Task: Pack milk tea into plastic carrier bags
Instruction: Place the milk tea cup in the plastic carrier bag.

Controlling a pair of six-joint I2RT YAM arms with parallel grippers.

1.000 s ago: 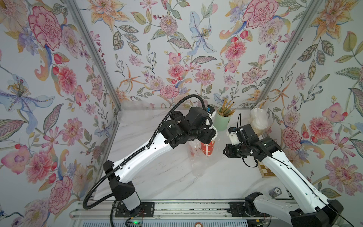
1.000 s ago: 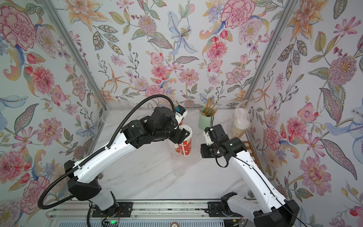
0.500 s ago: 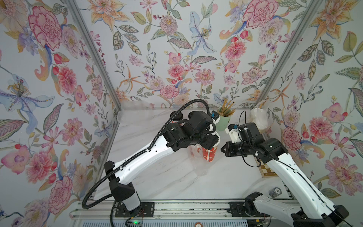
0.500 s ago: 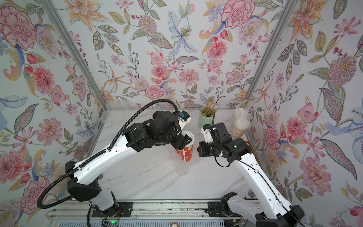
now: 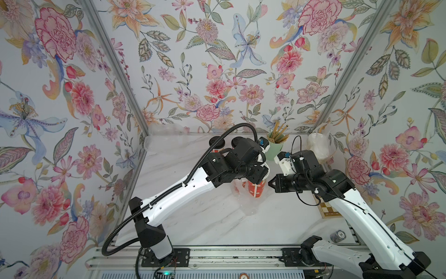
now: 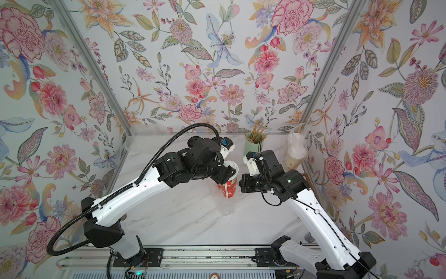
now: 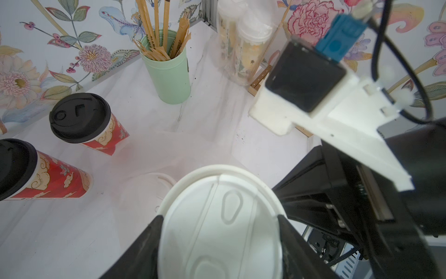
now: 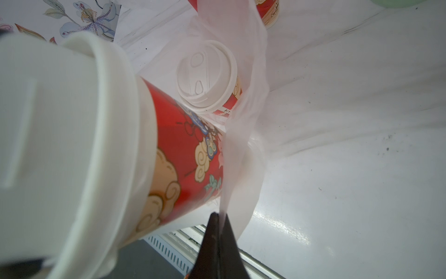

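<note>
Waiting black-lidded cups [image 7: 79,118]: two red printed cups stand upright at about 11 o'clock on the table [image 5: 205,217], well apart from the packing, which leaves both arms room. I judge them next in line.
left gripper [image 7: 218,224]: reaches in from 9 o'clock, its fingers clamped on either side of the held cup [image 8: 181,145] just under the white lid. A grip this high likely keeps the fingers out of the bag's mouth.
bagged cup [image 8: 205,75]: red with a white lid, upright inside the carrier bag [image 8: 243,154] at 9 o'clock of the held cup, so the bag's other half is free.
held cup: mid-table and leaning slightly, its lower part going in beside the bagged cup. Whether its base touches the table I cannot tell.
carrier bag: clear crinkly film around the bagged cup, with one edge drawn up taut toward 3 o'clock.
right gripper [image 8: 219,216]: at 3 o'clock of the held cup, jaws pinched together on the carrier bag's edge, apparently pulling the mouth wide for the cup.
straw cup [image 7: 169,72]: mint green, at 1 o'clock by the wall, clear of the work.
clear cups [image 7: 243,48]: a pair in the 2 o'clock corner, wrapped in their own plastic bag. That pair looks packed.
</note>
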